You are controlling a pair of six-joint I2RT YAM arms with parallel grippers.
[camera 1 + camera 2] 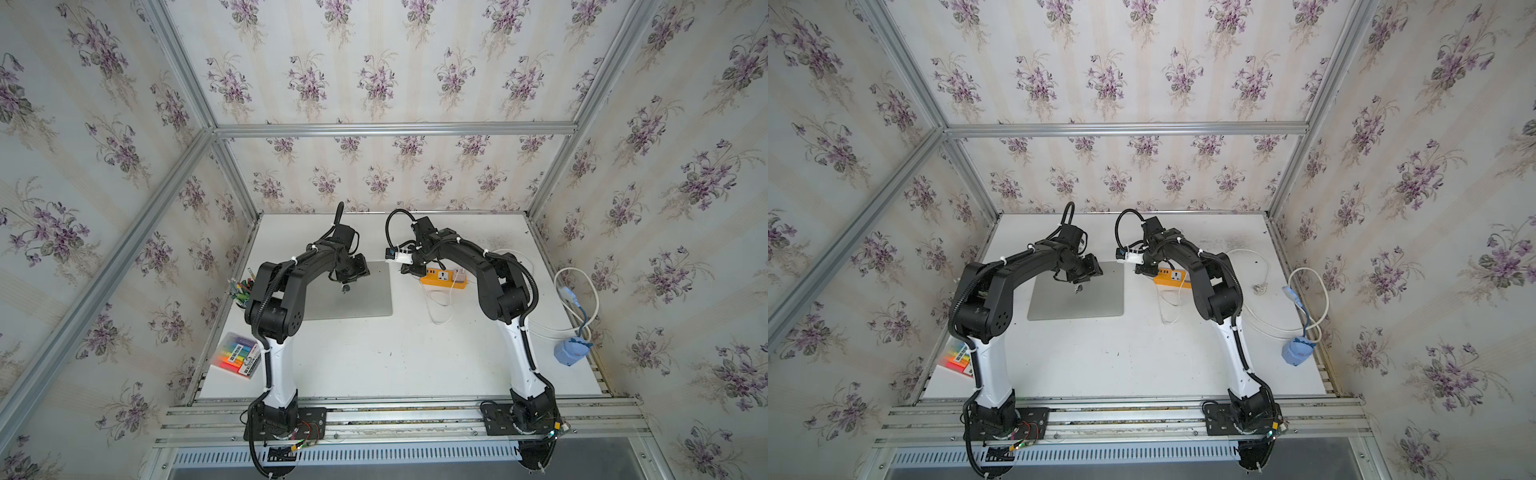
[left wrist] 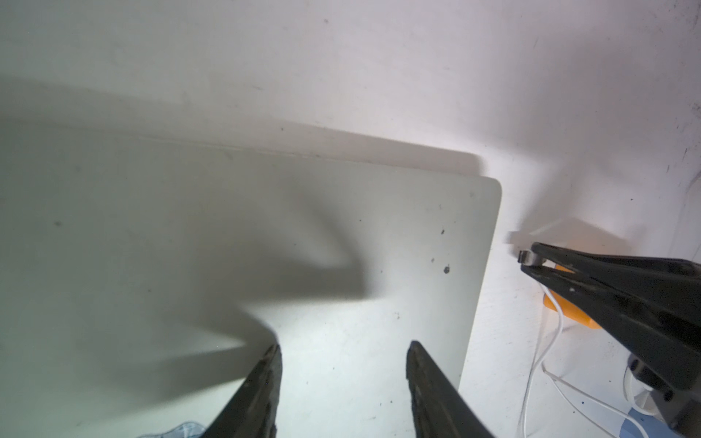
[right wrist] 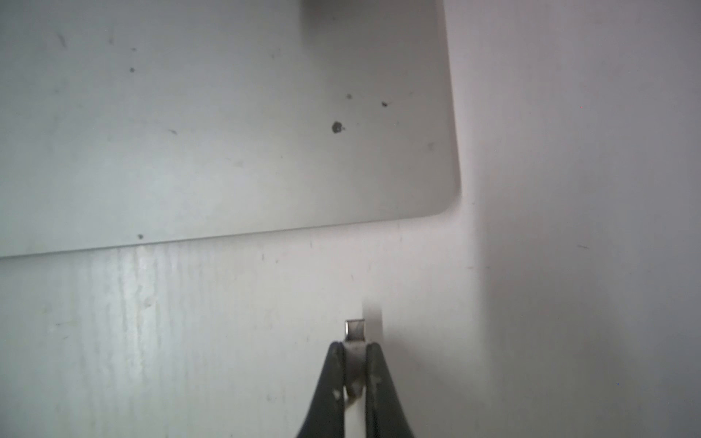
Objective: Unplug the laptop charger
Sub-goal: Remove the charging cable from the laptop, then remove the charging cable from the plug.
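Connector detail appears only in the wrist views. The right wrist view shows the right gripper (image 3: 355, 347) pressed together on a small connector (image 3: 355, 329), whose metal tip sticks out past the fingertips. Bare table (image 3: 189, 322) lies between that tip and the nearest edge of the laptop (image 3: 227, 132), so the two are apart. The left wrist view shows the same pinch from the side, near the laptop's rounded corner. There the thin white cable (image 2: 546, 341) trails away behind the jaws, past the orange power strip (image 2: 569, 311).

Both top views give the layout that the wrist views lack. The laptop charger (image 1: 459, 275), a pale pinkish cube, sits at the right end of the power strip, and its cable lies in a loop on the table in front. Whether its prongs are seated in a socket cannot be told at this size. The laptop is closed, flat and silver-grey, its lid marked with a few dark specks.

The left arm arches over the laptop. The left gripper (image 2: 344, 347) points down above the lid with its fingers spread, holding nothing. The right arm arches in from its base toward the centre, with its gripper low over the table between the laptop and the power strip.
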